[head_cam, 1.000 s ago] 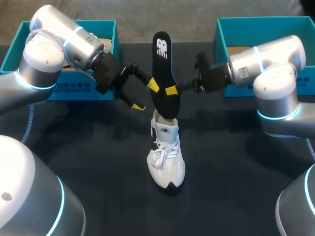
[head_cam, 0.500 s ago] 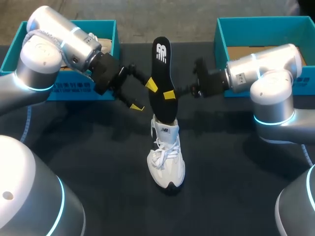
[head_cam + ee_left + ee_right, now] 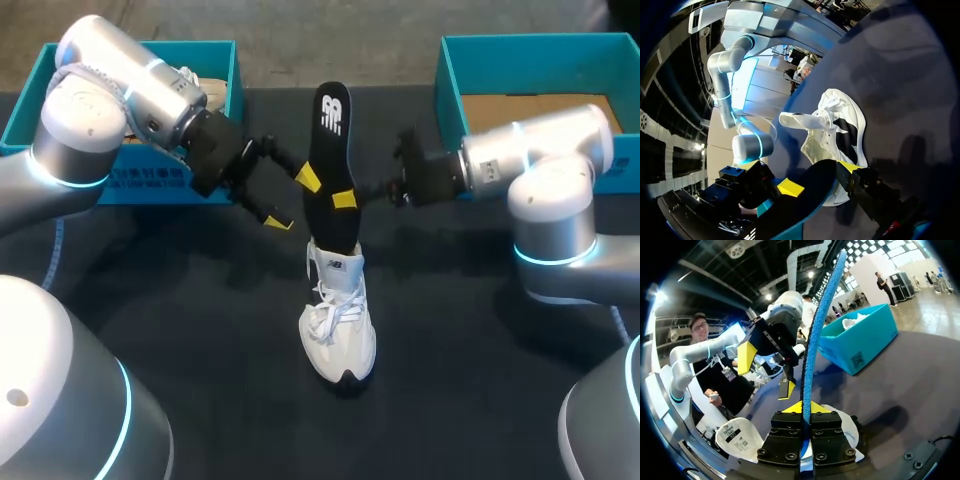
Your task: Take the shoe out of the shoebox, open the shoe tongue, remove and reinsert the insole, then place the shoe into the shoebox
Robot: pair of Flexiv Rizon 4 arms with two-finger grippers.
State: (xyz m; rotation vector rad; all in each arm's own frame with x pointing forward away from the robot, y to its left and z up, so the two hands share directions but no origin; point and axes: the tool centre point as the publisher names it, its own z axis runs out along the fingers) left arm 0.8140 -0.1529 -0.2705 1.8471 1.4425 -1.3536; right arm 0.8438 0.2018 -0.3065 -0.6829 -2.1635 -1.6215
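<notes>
A white shoe [image 3: 338, 322] stands on the dark table, toe toward me. A black insole [image 3: 333, 165] rises upright from the shoe's opening, with my right gripper [image 3: 345, 198] shut on its middle from the right. The right wrist view shows the insole's blue edge [image 3: 817, 330] pinched between the yellow tips of the right gripper [image 3: 802, 410]. My left gripper [image 3: 293, 200] hangs open just left of the insole, one fingertip [image 3: 308, 178] at its edge. In the left wrist view the left gripper [image 3: 820, 177] straddles the dark insole [image 3: 807, 202], the shoe [image 3: 832, 130] ahead of it.
A teal shoebox [image 3: 150, 178] sits at the back left behind my left arm, with something white inside [image 3: 195, 82]. A second teal shoebox [image 3: 447, 75] with a brown floor stands at the back right. The left box [image 3: 860, 342] also shows beyond the insole.
The insole, held by my right gripper, has sunk a little toward the shoe. The left gripper has stayed open beside it, barely shifting.
</notes>
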